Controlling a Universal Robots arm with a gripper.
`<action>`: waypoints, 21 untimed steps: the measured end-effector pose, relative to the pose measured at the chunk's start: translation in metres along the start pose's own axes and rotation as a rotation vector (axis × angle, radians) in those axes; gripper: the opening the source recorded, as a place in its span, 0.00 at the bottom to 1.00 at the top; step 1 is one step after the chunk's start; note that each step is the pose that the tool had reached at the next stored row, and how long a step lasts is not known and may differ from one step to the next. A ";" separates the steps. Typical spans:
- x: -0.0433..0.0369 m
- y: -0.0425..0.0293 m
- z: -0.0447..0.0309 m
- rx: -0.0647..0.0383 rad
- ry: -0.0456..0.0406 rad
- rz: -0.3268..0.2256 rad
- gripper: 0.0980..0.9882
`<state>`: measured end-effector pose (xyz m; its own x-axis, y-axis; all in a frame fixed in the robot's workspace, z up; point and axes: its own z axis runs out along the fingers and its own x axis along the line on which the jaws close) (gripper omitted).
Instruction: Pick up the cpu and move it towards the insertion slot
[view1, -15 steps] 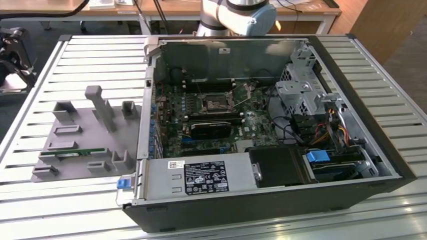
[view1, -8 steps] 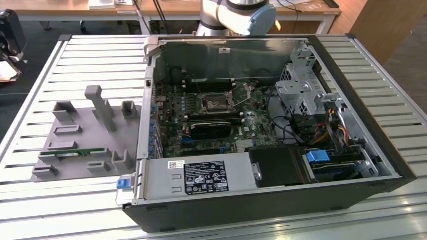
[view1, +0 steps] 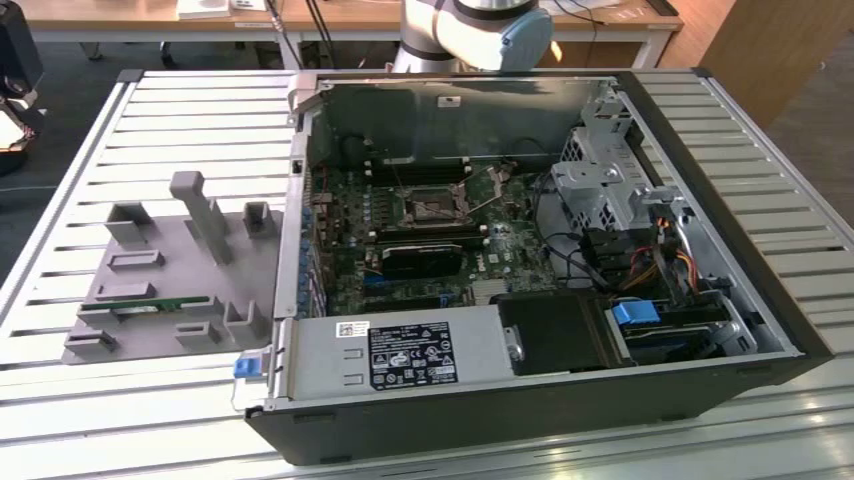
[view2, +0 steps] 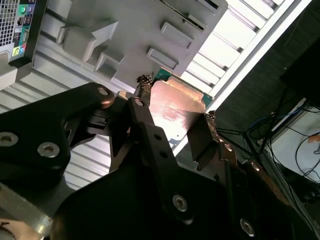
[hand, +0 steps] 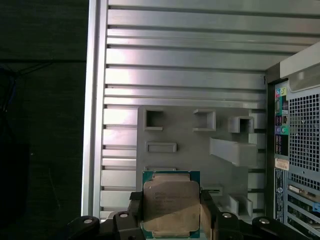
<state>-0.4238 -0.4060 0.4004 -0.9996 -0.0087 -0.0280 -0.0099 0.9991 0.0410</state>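
Two fingers of my gripper clamp the cpu by opposite edges, in the air over the grey tray.
Light, thin and stiff, I judge, yet fragile underneath, so its bare side edges suit gripping. The insertion slot sits well apart, inside the open computer case.
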 end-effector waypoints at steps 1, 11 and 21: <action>-0.0004 0.0000 -0.0001 0.000 0.0001 0.000 0.50; -0.0276 -0.0003 0.0007 0.000 0.0004 0.000 0.50; -0.0708 -0.0007 0.0018 0.000 0.0020 0.000 0.50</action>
<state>-0.3530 -0.4060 0.4005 -0.9996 -0.0088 -0.0260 -0.0098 0.9991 0.0409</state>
